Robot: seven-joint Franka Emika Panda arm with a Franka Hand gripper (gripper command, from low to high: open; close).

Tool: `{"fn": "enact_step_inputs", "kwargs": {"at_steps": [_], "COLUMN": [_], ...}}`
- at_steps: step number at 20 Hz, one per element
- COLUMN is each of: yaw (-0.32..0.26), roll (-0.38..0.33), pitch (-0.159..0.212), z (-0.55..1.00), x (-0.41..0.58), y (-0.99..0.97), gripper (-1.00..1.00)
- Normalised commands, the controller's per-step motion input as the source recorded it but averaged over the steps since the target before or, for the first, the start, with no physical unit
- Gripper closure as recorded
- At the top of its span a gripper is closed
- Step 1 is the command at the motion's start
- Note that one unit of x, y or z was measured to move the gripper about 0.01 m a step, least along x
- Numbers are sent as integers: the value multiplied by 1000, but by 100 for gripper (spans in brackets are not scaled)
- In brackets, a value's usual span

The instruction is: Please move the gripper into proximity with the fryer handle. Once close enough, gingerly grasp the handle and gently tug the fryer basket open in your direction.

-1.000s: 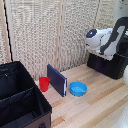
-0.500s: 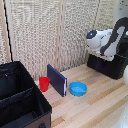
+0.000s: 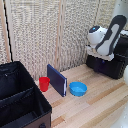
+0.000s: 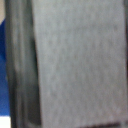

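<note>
In the exterior view the black boxy fryer (image 3: 111,66) stands at the far right of the wooden table. Its glossy fryer basket front (image 3: 101,67) faces the exterior view's left. My gripper (image 3: 98,55), a white-grey tool head on the bulky white arm (image 3: 107,37), hangs right at the top of that front. Its fingers do not show against the black, and the fryer handle is hidden behind the tool head. The wrist view is a close blur: a grey textured surface (image 4: 80,65), a dark upright band (image 4: 20,70) and a blue patch (image 4: 3,50).
A dark-blue flat slab (image 3: 57,80) stands upright mid-table, with a red cup (image 3: 44,83) beside it and a blue bowl (image 3: 78,89) on its right. A large black fabric crate (image 3: 20,102) fills the exterior view's lower left. Beige woven screens (image 3: 45,35) back the table (image 3: 95,110).
</note>
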Motion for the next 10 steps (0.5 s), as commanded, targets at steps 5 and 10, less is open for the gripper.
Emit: {"fn": "enact_step_inputs", "kwargs": {"at_steps": [5, 10], "yaw": [-11, -27], "roll": [46, 16], "pitch": [-134, -133], "z": [-124, -173], "x": [-89, 25], "y": [949, 971], "gripper": [100, 100]}}
